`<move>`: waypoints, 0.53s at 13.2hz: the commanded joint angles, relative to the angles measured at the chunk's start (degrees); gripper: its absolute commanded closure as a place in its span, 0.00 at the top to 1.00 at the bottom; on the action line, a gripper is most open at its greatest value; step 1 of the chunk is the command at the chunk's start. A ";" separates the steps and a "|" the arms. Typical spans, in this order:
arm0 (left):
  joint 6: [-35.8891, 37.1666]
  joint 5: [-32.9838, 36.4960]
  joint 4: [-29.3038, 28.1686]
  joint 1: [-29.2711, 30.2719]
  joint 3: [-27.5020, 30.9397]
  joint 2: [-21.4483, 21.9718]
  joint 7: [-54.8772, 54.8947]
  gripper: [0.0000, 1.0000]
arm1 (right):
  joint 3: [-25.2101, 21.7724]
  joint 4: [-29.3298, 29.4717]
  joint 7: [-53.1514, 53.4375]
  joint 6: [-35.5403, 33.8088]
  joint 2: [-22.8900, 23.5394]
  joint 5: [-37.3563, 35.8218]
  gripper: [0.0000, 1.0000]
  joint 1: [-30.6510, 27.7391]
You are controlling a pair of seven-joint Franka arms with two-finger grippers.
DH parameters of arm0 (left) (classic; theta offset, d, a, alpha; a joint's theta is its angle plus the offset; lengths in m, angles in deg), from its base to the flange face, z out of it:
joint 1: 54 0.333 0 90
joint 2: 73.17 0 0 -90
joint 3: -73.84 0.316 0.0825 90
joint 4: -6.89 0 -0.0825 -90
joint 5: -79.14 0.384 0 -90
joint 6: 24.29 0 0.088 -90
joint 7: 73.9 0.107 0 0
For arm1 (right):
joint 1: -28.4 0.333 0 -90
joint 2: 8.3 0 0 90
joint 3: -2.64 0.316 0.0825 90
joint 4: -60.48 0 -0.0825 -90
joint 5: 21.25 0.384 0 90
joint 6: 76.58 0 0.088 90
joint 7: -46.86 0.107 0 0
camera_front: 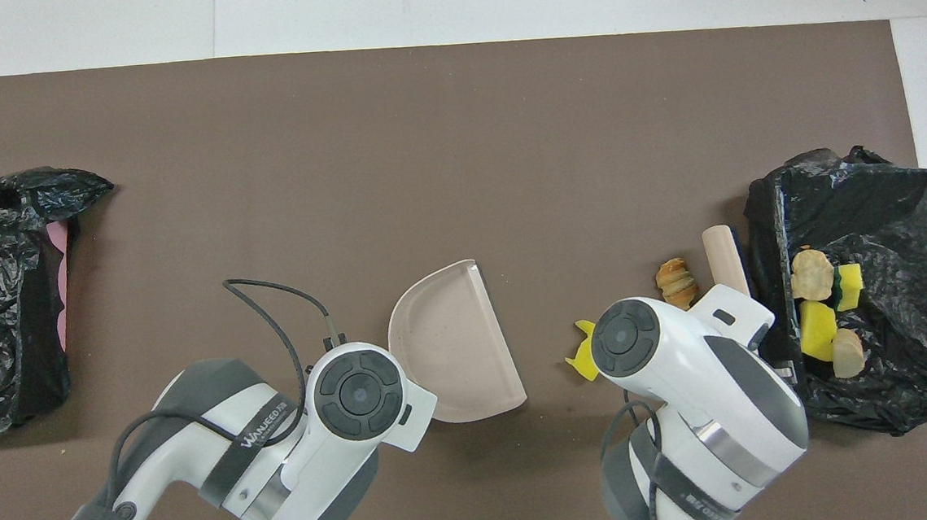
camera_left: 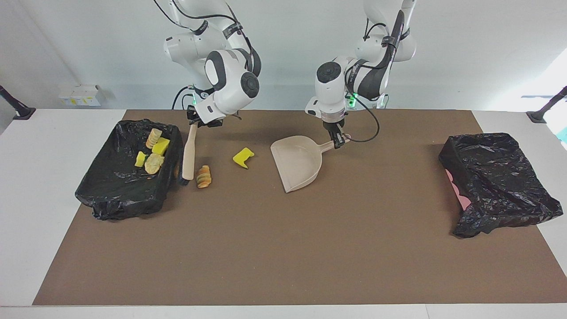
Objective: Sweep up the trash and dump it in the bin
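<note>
Right claw (camera_left: 195,123), at upper left of the facing frame, pinching a brush (camera_left: 189,153) beside the black-lined bin (camera_left: 106,195). Left claw (camera_left: 339,141), upper centre, pinching a beige dustpan (camera_left: 297,163). Holding four trash pieces (camera_left: 153,150) inside the bin; lying on the brown surface (camera_left: 283,243) between brush and dustpan, a bread-like piece (camera_left: 204,176) and a yellow sponge (camera_left: 243,158).
</note>
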 commanded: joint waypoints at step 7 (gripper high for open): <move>-1.17 0.08 -0.31 0.24 -1.00 -0.25 -1.22 0.00 | 0.65 -6.72 -6.00 9.03 -2.25 5.44 0.00 -8.12</move>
